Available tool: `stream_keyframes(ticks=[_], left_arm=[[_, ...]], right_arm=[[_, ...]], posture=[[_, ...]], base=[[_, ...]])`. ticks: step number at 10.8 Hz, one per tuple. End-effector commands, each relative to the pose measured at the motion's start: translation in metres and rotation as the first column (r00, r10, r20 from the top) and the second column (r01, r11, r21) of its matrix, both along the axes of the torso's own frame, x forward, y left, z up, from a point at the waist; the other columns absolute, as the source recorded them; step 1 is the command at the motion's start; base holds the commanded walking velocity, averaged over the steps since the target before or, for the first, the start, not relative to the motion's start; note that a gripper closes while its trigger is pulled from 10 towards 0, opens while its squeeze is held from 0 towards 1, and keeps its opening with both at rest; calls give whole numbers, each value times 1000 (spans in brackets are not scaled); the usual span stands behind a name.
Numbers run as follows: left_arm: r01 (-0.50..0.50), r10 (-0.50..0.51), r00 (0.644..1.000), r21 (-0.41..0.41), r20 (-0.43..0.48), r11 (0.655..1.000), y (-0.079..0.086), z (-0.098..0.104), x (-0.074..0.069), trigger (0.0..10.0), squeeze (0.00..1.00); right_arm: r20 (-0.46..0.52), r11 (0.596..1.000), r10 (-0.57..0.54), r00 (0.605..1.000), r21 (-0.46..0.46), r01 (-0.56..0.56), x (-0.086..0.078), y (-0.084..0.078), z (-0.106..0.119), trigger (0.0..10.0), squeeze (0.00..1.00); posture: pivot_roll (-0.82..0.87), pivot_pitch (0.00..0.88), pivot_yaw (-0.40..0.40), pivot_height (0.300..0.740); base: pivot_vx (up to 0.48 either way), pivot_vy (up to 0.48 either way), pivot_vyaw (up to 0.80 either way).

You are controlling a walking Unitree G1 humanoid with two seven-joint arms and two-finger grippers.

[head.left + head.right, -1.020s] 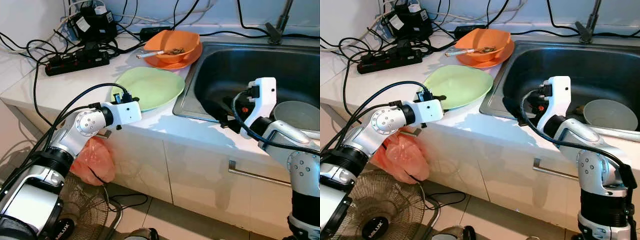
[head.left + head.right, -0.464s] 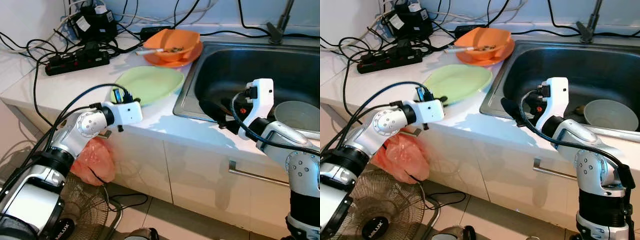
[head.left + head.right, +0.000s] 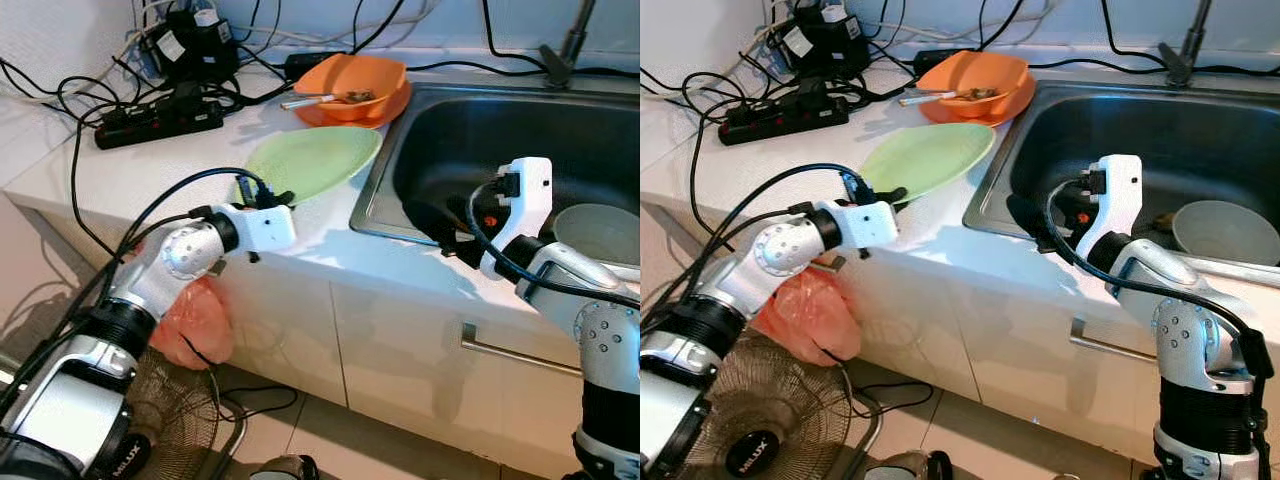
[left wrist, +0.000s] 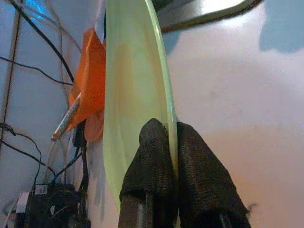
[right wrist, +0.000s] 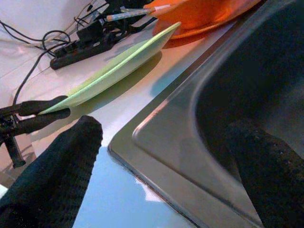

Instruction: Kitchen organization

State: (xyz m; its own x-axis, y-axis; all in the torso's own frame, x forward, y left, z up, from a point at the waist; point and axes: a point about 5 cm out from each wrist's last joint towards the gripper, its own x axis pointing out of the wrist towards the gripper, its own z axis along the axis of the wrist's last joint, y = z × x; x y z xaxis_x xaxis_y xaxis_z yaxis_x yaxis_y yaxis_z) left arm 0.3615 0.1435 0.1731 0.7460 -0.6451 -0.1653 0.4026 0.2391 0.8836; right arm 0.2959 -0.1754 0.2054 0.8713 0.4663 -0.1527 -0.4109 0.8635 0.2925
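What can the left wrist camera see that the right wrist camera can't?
Left wrist view: the left end effector shut on the green plate's rim, seen edge-on. Right wrist view: the right end effector open over the sink edge, plus the power strip. Both: the green plate, the orange bowl and the white counter.

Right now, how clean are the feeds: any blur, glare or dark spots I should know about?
Eye views: sharp, evenly lit, sink interior dark. Left wrist view: fingers soft and close, green plate clear, counter washed out bright. Right wrist view: fingers blurred, sink basin shadowed, bluish glare along its rim.
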Motion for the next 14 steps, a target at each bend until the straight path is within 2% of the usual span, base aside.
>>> stream_keyframes(ticks=[1,2,5,6,7,9,10,11,14], left_arm=[[19,-19,1000,-7,7,1000,-2,-2,-4,0,0],[53,-52,998,-16,37,998,-10,-1,-8,0,0],[73,-62,981,-54,183,996,-28,-6,-22,0,0],[92,-68,971,-92,231,991,-37,-5,-26,0,0],[103,-73,965,-112,251,988,-44,-4,-27,0,0],[96,-55,958,-134,282,986,-53,0,-23,0,0],[93,-54,959,-133,277,987,-60,-4,-21,0,0],[103,-59,956,-139,286,985,-68,-4,-20,0,0],[130,-80,950,-151,300,980,-81,-5,-21,0,0]], right_arm=[[1,1000,21,1000,12,-21,2,4,4,10000,0],[-2,999,13,1000,30,-13,3,3,5,10000,0],[1,993,-17,1000,117,16,7,-1,11,10000,0],[17,986,-61,998,156,58,10,-7,16,10000,804],[25,982,-90,996,167,85,12,-11,19,10000,1000],[23,979,-110,994,174,105,14,-13,19,10000,1000],[39,975,-124,992,189,115,15,-13,21,10000,600],[50,973,-129,990,201,116,16,-13,24,10000,0],[113,960,-145,983,257,112,17,-12,36,10000,0]], posture=[[113,58,149,740],[116,57,147,740],[117,56,147,740],[112,54,148,740],[108,52,150,740],[112,50,146,740],[113,49,146,740],[109,49,150,740],[99,51,154,740]], base=[[0,0,0],[0,0,0],[0,0,0],[0,0,0],[0,0,0],[0,0,0],[0,0,0],[0,0,0],[0,0,0]])
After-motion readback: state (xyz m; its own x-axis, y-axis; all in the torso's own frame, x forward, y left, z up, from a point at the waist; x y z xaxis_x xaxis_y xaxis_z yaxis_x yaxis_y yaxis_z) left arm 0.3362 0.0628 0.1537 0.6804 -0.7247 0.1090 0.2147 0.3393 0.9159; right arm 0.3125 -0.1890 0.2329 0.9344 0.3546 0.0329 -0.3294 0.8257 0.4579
